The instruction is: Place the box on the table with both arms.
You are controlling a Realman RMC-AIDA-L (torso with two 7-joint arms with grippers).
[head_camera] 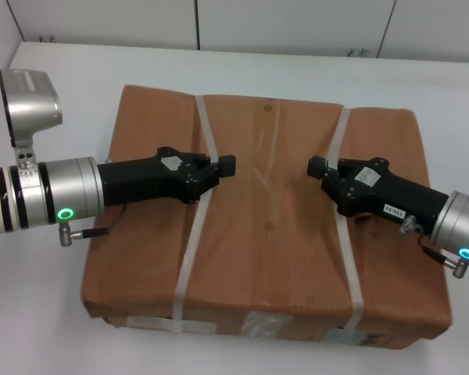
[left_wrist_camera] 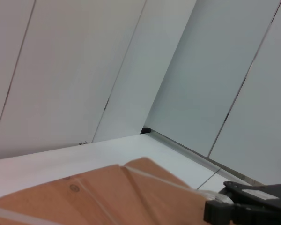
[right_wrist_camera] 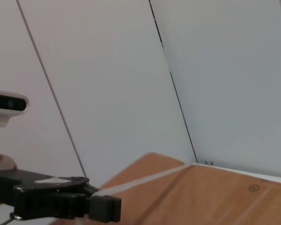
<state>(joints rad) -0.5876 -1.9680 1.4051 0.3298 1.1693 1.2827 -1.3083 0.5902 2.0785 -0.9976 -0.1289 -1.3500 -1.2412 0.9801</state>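
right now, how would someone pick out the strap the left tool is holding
On the white table lies a large flat brown cardboard box crossed by two pale plastic straps. The one meant runs front to back on the robot's left, held by the left arm's black tool; the other strap is held by the right tool.

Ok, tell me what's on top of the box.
Over the box are the left gripper and right gripper, each holding a pale strap. The grippers hide the strap parts beneath them, and whether they touch the box.

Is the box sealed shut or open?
Shut: the box has flaps closed flat, with a tape seam and two straps across it.
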